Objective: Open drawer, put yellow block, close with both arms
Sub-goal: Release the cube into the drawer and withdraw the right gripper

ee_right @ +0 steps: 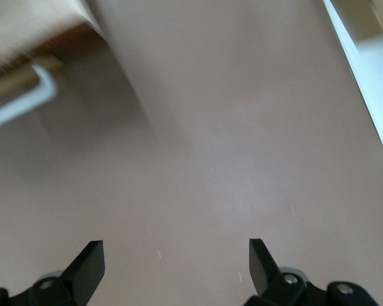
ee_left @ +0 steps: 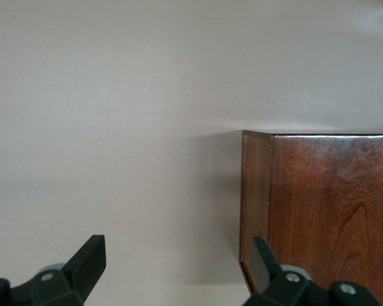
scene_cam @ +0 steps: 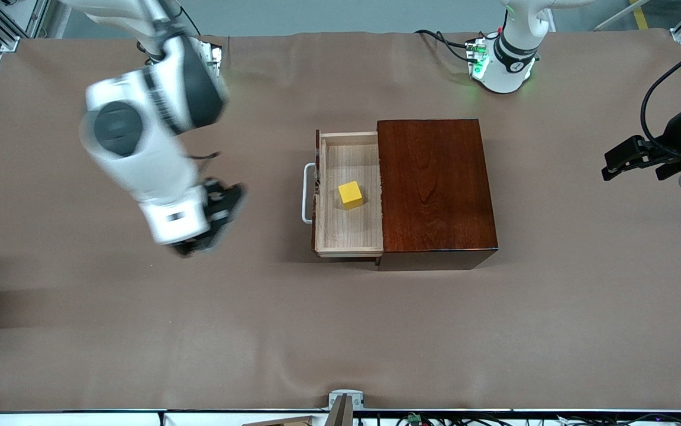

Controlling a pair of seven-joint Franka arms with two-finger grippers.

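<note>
The drawer [scene_cam: 349,195] is pulled out of the dark reddish-brown box [scene_cam: 435,186] toward the right arm's end of the table, its white bar handle [scene_cam: 306,194] at its front. The yellow block [scene_cam: 351,194] lies in the drawer's light-wood tray. My right gripper [scene_cam: 213,216] is open and empty over the bare table in front of the handle, which shows in the right wrist view [ee_right: 19,102]. My left gripper [scene_cam: 615,163] is open and empty over the table at the left arm's end. The box's corner shows in the left wrist view [ee_left: 319,204].
A brown cloth [scene_cam: 340,331] covers the whole table. The arms' bases stand along the table's edge farthest from the front camera, the left one [scene_cam: 503,65] with a green light. A camera mount [scene_cam: 345,402] sits at the nearest edge.
</note>
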